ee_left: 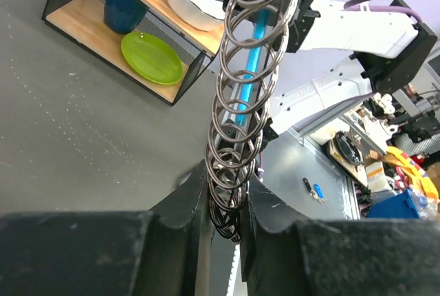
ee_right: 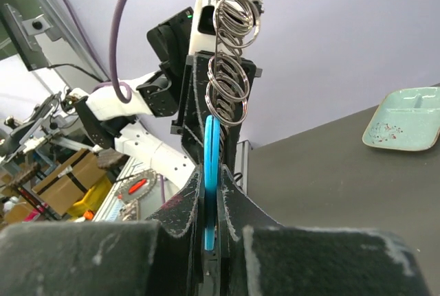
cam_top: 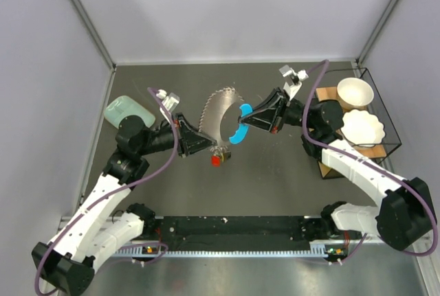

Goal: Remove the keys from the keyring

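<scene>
Two tools are seen, the left tool [cam_top: 198, 143] and the right tool [cam_top: 249, 119]. There is one keyring [cam_top: 218, 112], with one blue loop [cam_top: 241, 133] and many metal rings, too close together to count surely. More than one key [cam_top: 216, 161] shows, one with a red head. One mint-green tray [cam_top: 127, 112] is on the tabletop [cam_top: 275, 186]. One rack [ee_left: 72, 27] carries two white bowls, one round [cam_top: 355, 92] and one wavy-edged [cam_top: 362, 128], one green plate [ee_left: 152, 57] and one blue cup [ee_left: 124, 7].
</scene>
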Available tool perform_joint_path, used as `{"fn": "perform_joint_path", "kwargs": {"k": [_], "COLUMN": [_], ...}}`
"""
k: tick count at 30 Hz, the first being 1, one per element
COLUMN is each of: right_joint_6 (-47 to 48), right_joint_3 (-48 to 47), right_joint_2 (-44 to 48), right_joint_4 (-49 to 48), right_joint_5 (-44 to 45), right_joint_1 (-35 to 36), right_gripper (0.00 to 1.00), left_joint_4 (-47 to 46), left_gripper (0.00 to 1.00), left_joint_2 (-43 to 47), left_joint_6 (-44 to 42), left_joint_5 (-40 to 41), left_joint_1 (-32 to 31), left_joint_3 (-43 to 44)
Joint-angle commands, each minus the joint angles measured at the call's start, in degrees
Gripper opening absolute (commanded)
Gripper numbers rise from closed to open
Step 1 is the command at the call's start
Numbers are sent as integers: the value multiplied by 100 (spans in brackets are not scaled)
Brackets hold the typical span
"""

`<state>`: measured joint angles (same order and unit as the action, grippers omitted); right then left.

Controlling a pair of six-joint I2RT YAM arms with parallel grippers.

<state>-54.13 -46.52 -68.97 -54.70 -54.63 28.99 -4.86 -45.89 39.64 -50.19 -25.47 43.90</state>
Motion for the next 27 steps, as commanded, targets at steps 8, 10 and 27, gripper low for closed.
{"fn": "perform_joint_path", "kwargs": {"k": [8, 10, 27], "right_joint_6": [516, 964, 3108], "right_joint_3": [-243, -296, -322], "right_joint_2": [103, 217, 1219], "right_joint_4": [721, 1492, 3535], "right_joint_5": [13, 128, 1103], "right_joint_1": [-34, -25, 633], "right_gripper": [6, 12, 77], "left_joint_4": [-427, -489, -508], "left_gripper": [0, 0, 0], "left_joint_2": [62, 124, 150], "left_joint_6": [228, 290, 660], "left_joint_5": [-87, -26, 616], "left_joint_1": [25, 25, 25], "left_joint_3": [84, 75, 435]}}
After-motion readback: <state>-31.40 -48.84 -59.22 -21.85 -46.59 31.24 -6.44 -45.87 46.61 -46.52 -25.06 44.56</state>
